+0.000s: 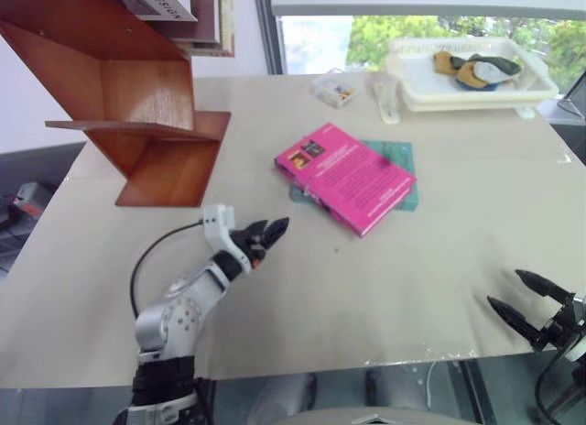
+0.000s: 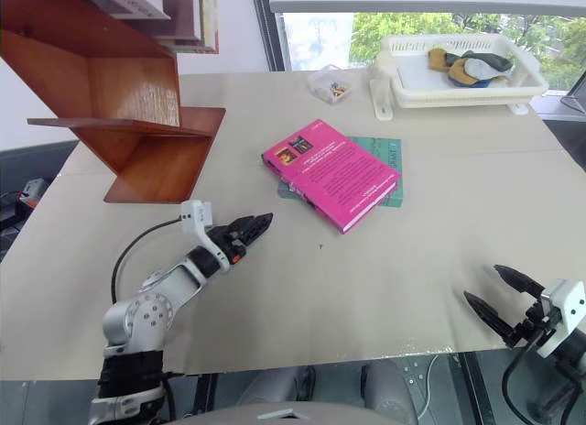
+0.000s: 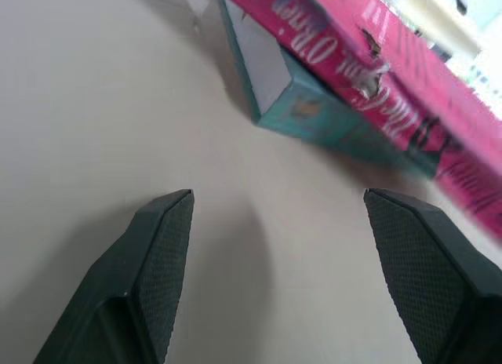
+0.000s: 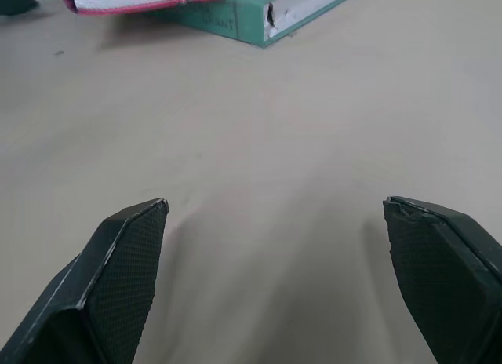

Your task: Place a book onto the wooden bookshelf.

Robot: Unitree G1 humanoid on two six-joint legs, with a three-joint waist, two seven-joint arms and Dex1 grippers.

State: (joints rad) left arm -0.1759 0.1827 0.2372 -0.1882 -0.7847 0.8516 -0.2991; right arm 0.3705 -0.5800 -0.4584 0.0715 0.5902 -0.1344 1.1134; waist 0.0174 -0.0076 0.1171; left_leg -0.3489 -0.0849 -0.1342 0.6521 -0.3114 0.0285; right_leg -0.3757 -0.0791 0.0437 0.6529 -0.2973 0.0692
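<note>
Left hand [image 1: 267, 234] partly open, empty, low over the table [image 1: 385, 288], aimed toward the book [image 1: 348, 175] and still a short way from its near corner. Right hand [image 1: 531, 306] open, empty, well apart from the book near the table's front edge. Book flat on the table, cover up, lying skewed on top of a teal book [image 1: 407, 168], overhanging it on the near side. Probably stiff enough to lift by one edge, moderately heavy, glossy cover likely slippery. Best taken across its thickness at the overhanging edge or spine. Bookshelf [image 1: 137, 114] beyond the book's far-left side, not touching it.
</note>
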